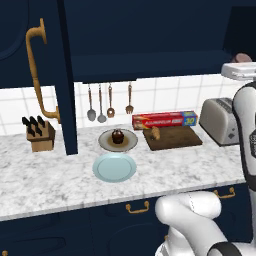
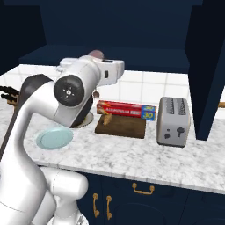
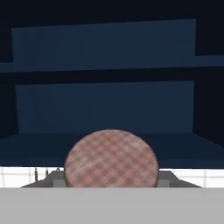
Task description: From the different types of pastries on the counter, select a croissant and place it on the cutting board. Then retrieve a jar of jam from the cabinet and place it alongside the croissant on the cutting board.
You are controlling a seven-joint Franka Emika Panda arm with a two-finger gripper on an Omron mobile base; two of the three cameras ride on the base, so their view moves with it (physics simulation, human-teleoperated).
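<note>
A red foil box point(image 1: 164, 120) lies along the back edge of the worktop point(image 1: 50, 175), against the tiled wall; its blue end panel carries a yellow "30", and the white lettering along its side is too small to read. Just in front of it sits the cutting board point(image 1: 172, 137), with the croissant point(image 1: 155, 133) on the board's left end, near the box. Left of the board a beige plate point(image 1: 106, 143) holds the dark chocolate cupcake point(image 1: 117, 136), and an empty pale blue plate point(image 1: 114, 167) lies nearer the front edge. A toaster point(image 1: 220, 120) stands at the board's right, and a knife block point(image 1: 40, 135) stands toward the worktop's left end. The front strip of the worktop is bare marble.

The cabinet point(image 1: 150, 40) hangs open above, its door point(image 1: 64, 75) swung out with a long brass handle point(image 1: 37, 70). In the hand view the jar of jam point(image 3: 110, 159) shows only its pink checked lid, close against the camera, with dark shelves behind. The gripper point(image 2: 97, 55) is raised at cabinet height; it is holding the jar
</note>
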